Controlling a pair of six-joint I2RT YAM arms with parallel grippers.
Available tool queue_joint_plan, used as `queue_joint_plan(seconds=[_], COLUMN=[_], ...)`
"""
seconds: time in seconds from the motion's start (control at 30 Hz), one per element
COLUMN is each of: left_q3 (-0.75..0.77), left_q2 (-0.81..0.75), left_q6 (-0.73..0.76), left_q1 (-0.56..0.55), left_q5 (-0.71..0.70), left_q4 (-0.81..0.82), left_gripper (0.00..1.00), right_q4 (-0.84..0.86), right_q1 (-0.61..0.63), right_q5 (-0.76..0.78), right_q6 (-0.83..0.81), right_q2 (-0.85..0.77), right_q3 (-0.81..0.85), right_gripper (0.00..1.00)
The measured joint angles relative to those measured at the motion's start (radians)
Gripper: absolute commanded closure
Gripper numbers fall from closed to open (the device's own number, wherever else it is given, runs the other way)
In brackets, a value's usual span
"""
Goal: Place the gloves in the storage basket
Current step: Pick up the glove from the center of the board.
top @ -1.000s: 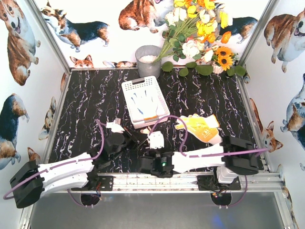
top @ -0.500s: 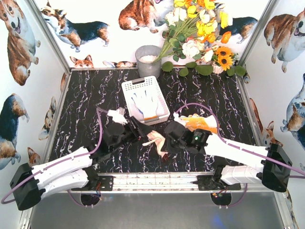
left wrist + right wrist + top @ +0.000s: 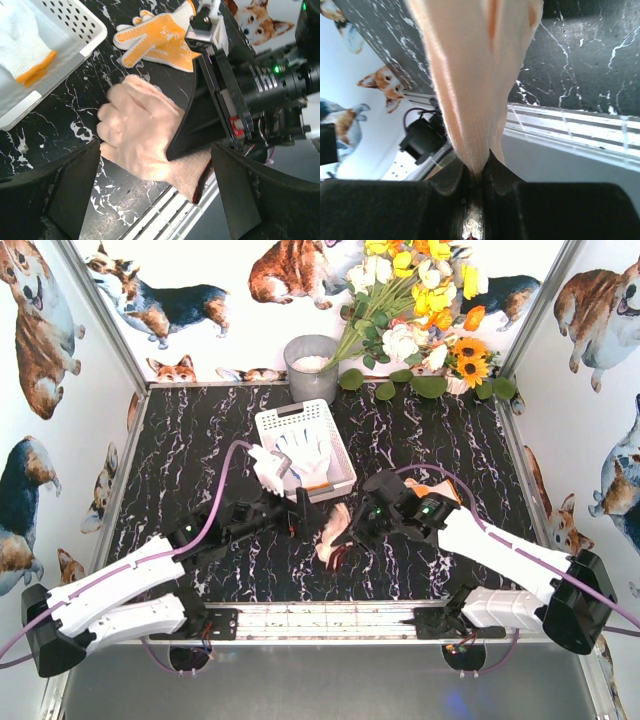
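Note:
A cream glove (image 3: 334,534) with a dark-edged cuff hangs pinched in my right gripper (image 3: 360,525), which is shut on it (image 3: 477,172). In the right wrist view the glove (image 3: 475,70) runs up from between the jaws. My left gripper (image 3: 300,514) stands open short of that glove (image 3: 137,132) without gripping it; its fingers (image 3: 55,195) stay apart. The white storage basket (image 3: 272,421) lies just beyond, holding white gloves (image 3: 302,452), one with an orange cuff (image 3: 27,57). A yellow-orange glove (image 3: 160,40) lies on the table, mostly hidden under my right arm in the top view.
A grey round pot (image 3: 310,365) stands behind the basket, and a bunch of flowers (image 3: 420,310) fills the back right. The metal rail (image 3: 350,615) runs along the near edge, close below the hanging glove. Printed walls close in both sides.
My left gripper has opened and its arm has reached forward toward the basket. The right arm has lifted and turned its gripper, carrying the cream glove over the table.

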Motion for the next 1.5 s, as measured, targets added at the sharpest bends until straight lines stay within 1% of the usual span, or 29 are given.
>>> queue_joint_plan(seconds=[0.17, 0.27, 0.43, 0.57, 0.7, 0.77, 0.83, 0.93, 1.03, 1.07, 1.23, 1.33, 1.43, 1.47, 1.5], left_q3=[0.006, 0.032, 0.097, 0.133, 0.170, 0.192, 0.207, 0.222, 0.230, 0.230, 0.230, 0.230, 0.230, 0.230, 0.230], left_q2=[-0.016, -0.010, 0.021, 0.063, 0.130, 0.172, 0.209, 0.247, 0.268, 0.270, 0.266, 0.264, 0.264, 0.264, 0.264], left_q6=[0.092, 0.142, 0.225, 0.288, 0.349, 0.381, 0.411, 0.446, 0.472, 0.481, 0.491, 0.497, 0.504, 0.507, 0.510], left_q1=[-0.032, -0.092, -0.236, -0.333, -0.408, -0.430, -0.441, -0.445, -0.446, -0.447, -0.449, -0.449, -0.449, -0.449, -0.449], left_q5=[0.036, 0.011, -0.090, -0.202, -0.319, -0.374, -0.416, -0.460, -0.502, -0.521, -0.575, -0.583, -0.575, -0.568, -0.562], left_q4=[-0.024, -0.052, -0.098, -0.128, -0.166, -0.186, -0.202, -0.222, -0.234, -0.239, -0.244, -0.241, -0.238, -0.238, -0.238], left_gripper=[0.09, 0.07, 0.03, 0.01, 0.00, 0.03, 0.09, 0.28, 0.45, 0.48, 0.72, 0.84, 0.98, 1.00, 1.00], right_q4=[0.017, 0.039, 0.055, 0.057, 0.062, 0.074, 0.081, 0.088, 0.098, 0.101, 0.111, 0.116, 0.129, 0.132, 0.138], right_q1=[-0.009, -0.011, -0.013, -0.013, -0.013, -0.013, -0.013, -0.013, -0.013, -0.013, -0.013, -0.013, -0.013, -0.013, -0.013], right_q5=[-0.004, -0.001, 0.016, 0.043, 0.055, 0.057, 0.058, 0.058, 0.058, 0.058, 0.060, 0.062, 0.066, 0.068, 0.072], right_q6=[0.147, 0.241, 0.377, 0.455, 0.504, 0.521, 0.532, 0.547, 0.555, 0.560, 0.576, 0.586, 0.602, 0.607, 0.610], right_q2=[-0.037, -0.065, -0.087, -0.105, -0.118, -0.119, -0.120, -0.123, -0.126, -0.127, -0.139, -0.144, -0.155, -0.160, -0.167], right_q3=[0.000, 0.000, -0.003, -0.013, -0.021, -0.021, -0.021, -0.021, -0.021, -0.021, -0.039, -0.053, -0.068, -0.075, -0.084], right_gripper=[1.00, 1.00, 1.00, 1.00, 1.00, 1.00, 1.00, 1.00, 1.00, 1.00, 1.00, 1.00, 1.00, 0.96, 0.94])
